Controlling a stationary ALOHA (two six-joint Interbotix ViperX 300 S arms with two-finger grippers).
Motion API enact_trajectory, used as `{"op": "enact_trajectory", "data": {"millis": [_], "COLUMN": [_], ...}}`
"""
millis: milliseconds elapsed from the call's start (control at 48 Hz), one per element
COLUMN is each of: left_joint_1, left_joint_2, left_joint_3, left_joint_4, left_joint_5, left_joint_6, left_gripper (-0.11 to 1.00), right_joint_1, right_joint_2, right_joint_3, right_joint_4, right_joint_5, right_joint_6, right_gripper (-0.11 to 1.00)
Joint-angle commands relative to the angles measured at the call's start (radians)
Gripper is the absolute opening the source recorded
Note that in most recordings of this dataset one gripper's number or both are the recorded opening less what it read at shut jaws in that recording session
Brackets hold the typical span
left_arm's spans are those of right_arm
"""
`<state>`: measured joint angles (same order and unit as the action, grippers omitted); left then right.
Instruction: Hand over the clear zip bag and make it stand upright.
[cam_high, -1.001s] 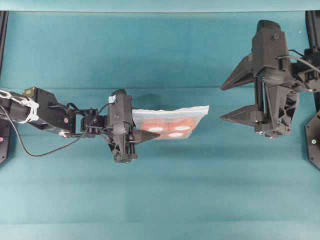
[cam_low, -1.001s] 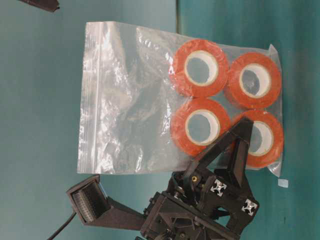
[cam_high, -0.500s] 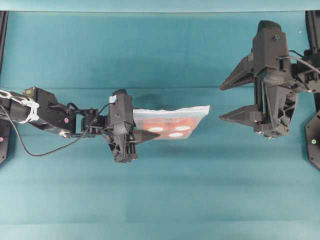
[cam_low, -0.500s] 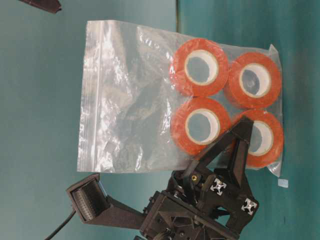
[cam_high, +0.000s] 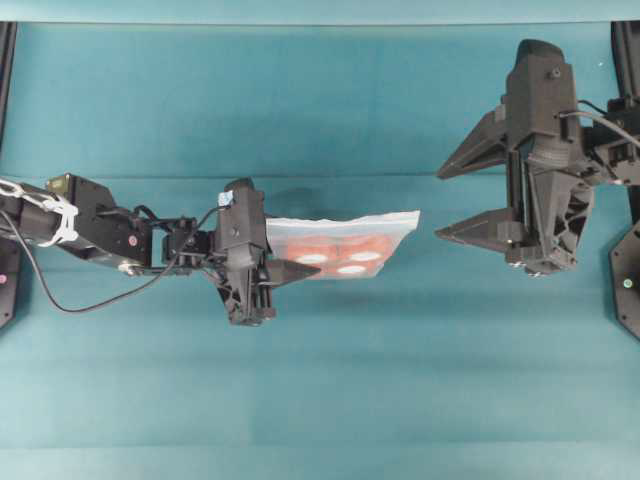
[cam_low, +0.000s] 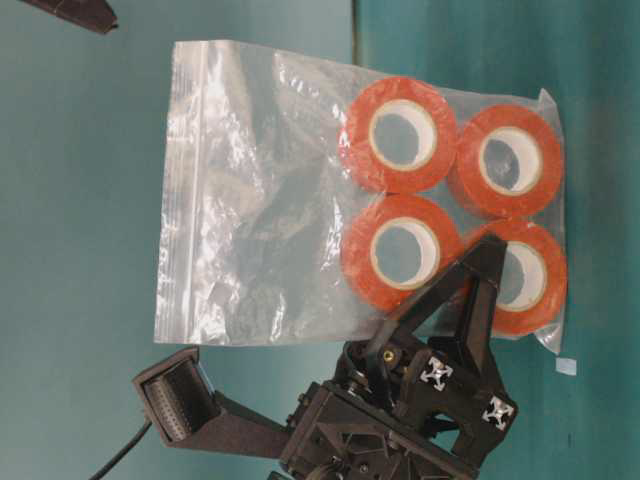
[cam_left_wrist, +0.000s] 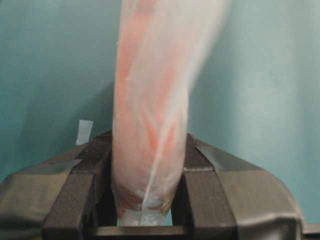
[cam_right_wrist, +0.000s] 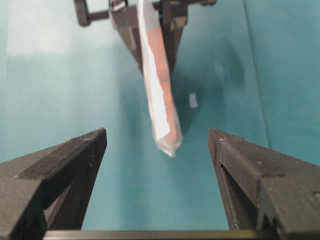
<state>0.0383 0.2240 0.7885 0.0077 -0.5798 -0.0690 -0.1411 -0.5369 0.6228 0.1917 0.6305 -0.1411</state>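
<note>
While the left gripper (cam_high: 285, 272) pinches the clear zip bag (cam_high: 345, 244) aloft mid-table, the right gripper (cam_high: 462, 193) waits wide open, well right; the roll-heavy bag could swing and slip during the handover.

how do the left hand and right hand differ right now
The left hand is shut on the clear zip bag, clamping its end nearest that arm; the right hand is spread wide and holds nothing. The left hand touches the bag; the right hand sits apart from it, higher up and well to the right. Both are black and face each other across the bag.
</note>
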Motion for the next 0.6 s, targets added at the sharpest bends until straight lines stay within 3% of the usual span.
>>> {"op": "enact_trajectory", "data": {"millis": [0,584], "left_joint_1": [0.0,0.0], "left_joint_2": [-0.012,-0.012], "left_joint_3": [-0.005,-0.008], "left_joint_4": [0.002,0.002], "left_joint_5": [-0.003,0.006], "left_joint_6": [-0.002,-0.003], "left_gripper": [0.26,0.26], "right_joint_1": [0.003,0.003], "right_joint_2": [-0.011,-0.02], "right_joint_3": [-0.009,-0.003], "right_joint_4": [0.003,0.003], "right_joint_5": [-0.014,-0.018], "right_joint_6": [0.009,0.009], "right_gripper": [0.87,0.87]}}
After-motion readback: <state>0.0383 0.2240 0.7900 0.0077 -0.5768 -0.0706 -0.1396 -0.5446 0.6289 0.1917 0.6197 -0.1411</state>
